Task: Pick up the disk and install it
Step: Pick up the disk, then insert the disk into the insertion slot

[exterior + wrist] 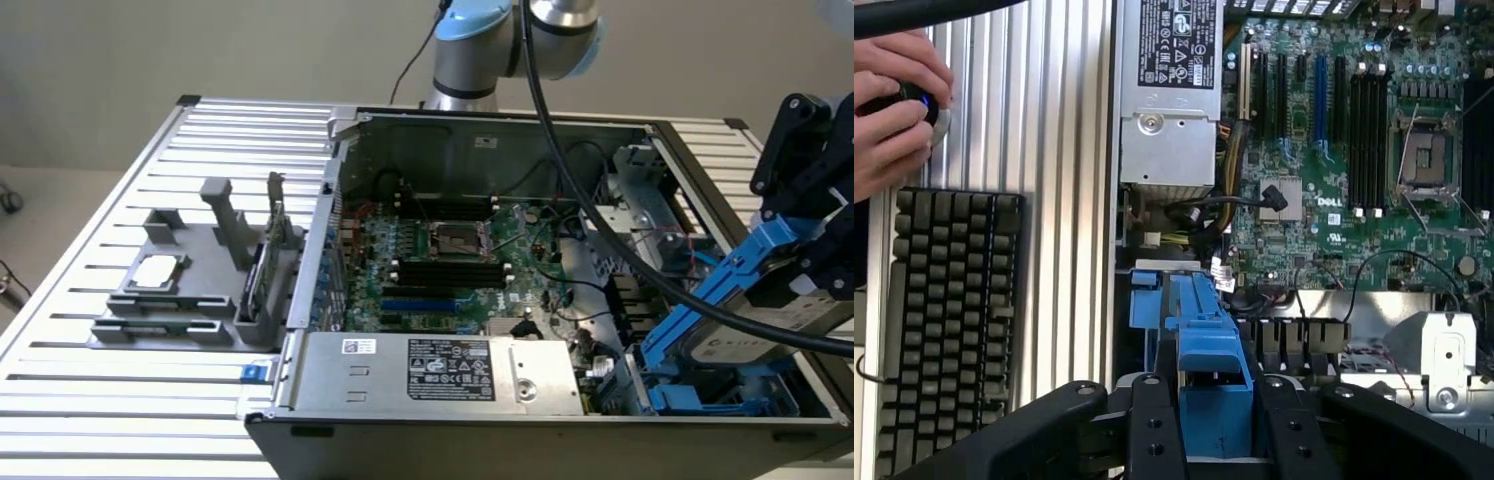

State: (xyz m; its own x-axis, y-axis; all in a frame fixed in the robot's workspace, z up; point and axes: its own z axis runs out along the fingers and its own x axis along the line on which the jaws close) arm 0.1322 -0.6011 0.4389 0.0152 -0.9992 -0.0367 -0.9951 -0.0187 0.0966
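The disk (750, 338) is a silver-grey drive in a bright blue carrier. It hangs tilted over the drive bay (707, 398) at the exterior view's right end of the open computer case (307, 300). My gripper (805, 262) is shut on the disk's upper end. In the wrist view the blue carrier (1206, 345) sits clamped between my black fingers (1154, 425), with my gripper (1216, 425) over the bay's blue plastic parts. The lower end of the disk is close to the bay; I cannot tell whether it touches.
The case holds a motherboard (441, 255), a power supply (447, 368) and loose cables (587, 230). A grey fixture (167, 315) with a small chip (158, 270) and an upright card (275, 235) stands at the exterior view's left. A keyboard (949, 320) and a hand (889, 115) lie beside the case.
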